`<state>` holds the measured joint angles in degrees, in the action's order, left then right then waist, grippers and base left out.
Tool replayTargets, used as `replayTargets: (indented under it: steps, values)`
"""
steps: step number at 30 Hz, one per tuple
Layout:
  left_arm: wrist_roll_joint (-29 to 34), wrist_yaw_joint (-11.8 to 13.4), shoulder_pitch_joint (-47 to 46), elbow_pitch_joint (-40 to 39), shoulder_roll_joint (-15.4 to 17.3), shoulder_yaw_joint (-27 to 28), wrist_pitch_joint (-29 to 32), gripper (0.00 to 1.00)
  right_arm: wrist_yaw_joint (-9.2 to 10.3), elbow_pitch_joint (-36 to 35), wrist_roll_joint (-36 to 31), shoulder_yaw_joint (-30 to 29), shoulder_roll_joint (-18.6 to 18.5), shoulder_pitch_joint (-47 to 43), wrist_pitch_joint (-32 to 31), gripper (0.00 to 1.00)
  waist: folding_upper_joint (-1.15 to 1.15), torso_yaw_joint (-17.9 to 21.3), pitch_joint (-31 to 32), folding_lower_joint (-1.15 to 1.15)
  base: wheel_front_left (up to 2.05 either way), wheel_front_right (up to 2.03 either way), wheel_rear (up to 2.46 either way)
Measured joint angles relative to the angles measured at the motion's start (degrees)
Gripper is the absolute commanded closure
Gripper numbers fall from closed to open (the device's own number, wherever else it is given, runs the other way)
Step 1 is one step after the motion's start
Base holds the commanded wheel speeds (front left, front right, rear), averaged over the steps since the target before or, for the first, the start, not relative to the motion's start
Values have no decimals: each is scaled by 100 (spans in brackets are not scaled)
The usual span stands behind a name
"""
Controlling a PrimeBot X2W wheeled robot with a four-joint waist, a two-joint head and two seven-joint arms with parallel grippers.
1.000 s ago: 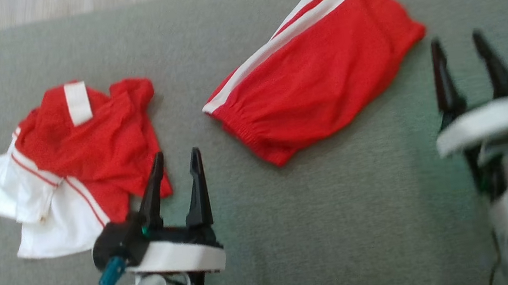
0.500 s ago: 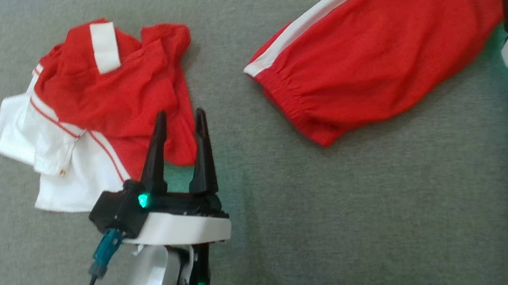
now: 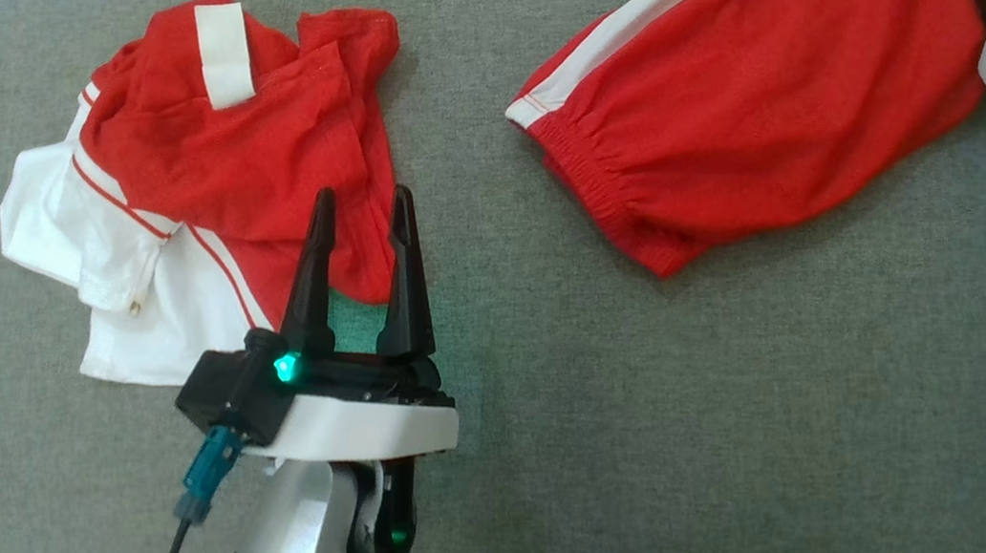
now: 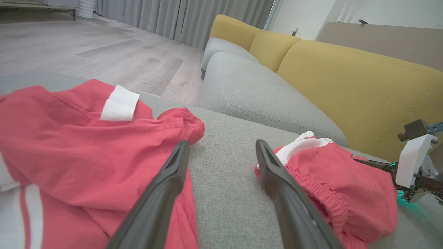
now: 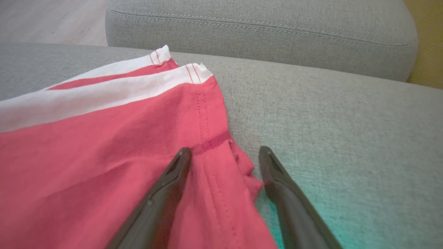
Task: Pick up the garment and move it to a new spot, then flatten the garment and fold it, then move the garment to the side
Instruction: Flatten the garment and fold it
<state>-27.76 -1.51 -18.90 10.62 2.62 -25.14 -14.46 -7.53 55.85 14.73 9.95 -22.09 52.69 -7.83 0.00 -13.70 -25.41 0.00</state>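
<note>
Two garments on the grey cushion (image 3: 671, 444). A crumpled shirt (image 3: 245, 157), red with white panels, lies upper left of the head view. Red shorts (image 3: 777, 101) with white side stripes lie upper right, running off the top edge. They are well apart, and I cannot say for sure which one the task means.

My left hand (image 3: 363, 194): fingers apart, nothing between them, tips over the lower red hem of the crumpled shirt. In the left wrist view the gap shows bare cushion, with the shirt under one finger. My right hand (image 5: 225, 149): fingers apart too, straddling a puckered corner of the red shorts by the stitched seam, not clamped. Contact with the cloth I can't confirm.

Progress: how far along, I can't judge. No grasp right now, nothing lifted. The shirt is bunched. The shorts lie flat and look doubled over, but whether that counts as folded I can't judge.

Hard to see: in the head view my right hand is cut by the right edge, and the far end of the shorts is out of frame. I can't sort collar from sleeve in the shirt's folds, and the height of either hand above the cloth is unclear
</note>
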Motion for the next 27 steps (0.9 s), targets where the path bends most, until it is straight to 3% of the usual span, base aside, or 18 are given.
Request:
replayTargets:
  steps: [1,2,10,18,27]
  values:
    - [0,0,-6,-1,-1,2,0,0,0,16,102,96,-22,23,-41,56,0,3,1,0,0,0,0]
    - [1,1,-10,-3,-1,7,0,0,0,23,215,170,-41,35,-76,100,0,8,4,0,0,0,0]
    - [62,7,-13,5,-4,62,0,0,0,9,1132,799,-63,13,-112,100,0,164,147,1,0,0,0]
    - [209,30,93,187,-8,145,-8,0,0,-257,1914,1058,-229,-575,383,100,0,471,605,0,0,0,0]
    - [212,49,391,293,-5,272,-8,0,0,-359,2251,650,-626,-1368,947,100,0,883,1229,-1,0,0,0]
